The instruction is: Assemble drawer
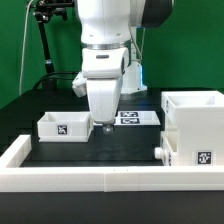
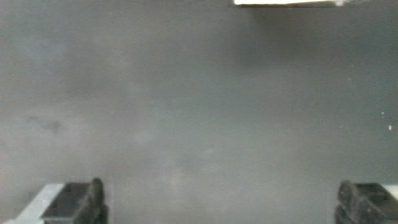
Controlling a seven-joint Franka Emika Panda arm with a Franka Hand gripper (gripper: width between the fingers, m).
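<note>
Gripper [image 1: 105, 126] | fingers [image 2: 71, 203] spread wide, holding nothing (bare table [image 2: 196, 110] below) | near small white box [image 1: 62, 126]

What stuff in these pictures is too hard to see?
Exterior view: the big white box is cut off by the picture's right edge, and its walls hide its inside.
Exterior view: the end effector hides one end of the marker board.
Wrist view: a white piece is cut off by the picture's edge; what it is cannot be told.
Wrist view: the table is blurred.
</note>
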